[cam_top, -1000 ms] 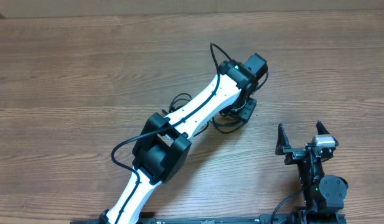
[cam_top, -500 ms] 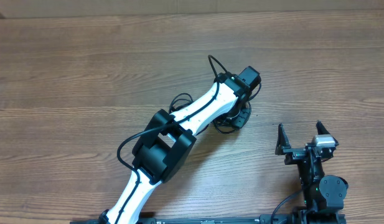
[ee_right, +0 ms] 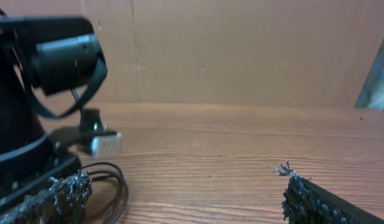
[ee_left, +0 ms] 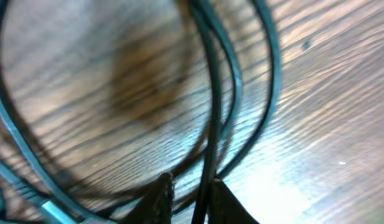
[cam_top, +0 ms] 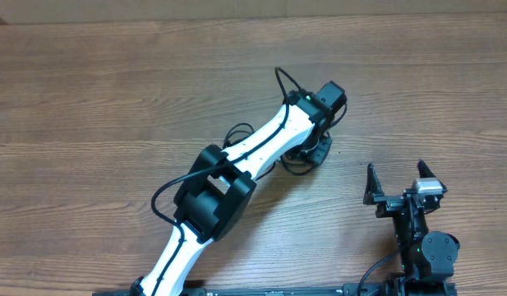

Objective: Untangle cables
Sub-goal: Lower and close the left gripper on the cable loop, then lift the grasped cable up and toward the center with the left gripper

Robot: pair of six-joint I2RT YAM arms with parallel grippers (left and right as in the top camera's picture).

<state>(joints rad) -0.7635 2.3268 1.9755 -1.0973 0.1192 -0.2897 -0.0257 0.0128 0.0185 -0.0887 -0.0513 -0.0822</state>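
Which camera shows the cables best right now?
Left wrist: the cables fill the frame, loops distinct, though blurred. Overhead shows only bits beside the left arm; right wrist catches one loop at its lower left.

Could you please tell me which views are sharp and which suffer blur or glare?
Overhead: sharp, evenly lit. Left wrist: thin black cables smeared out of focus, pale glare on the brown wooden table. Right wrist: wood grain crisp, near fingertips soft.

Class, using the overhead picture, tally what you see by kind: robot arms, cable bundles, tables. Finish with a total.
Arms: 2, left arm and right arm
Cable bundle: 1, strands too tangled to count
Table: 1
Total: 4
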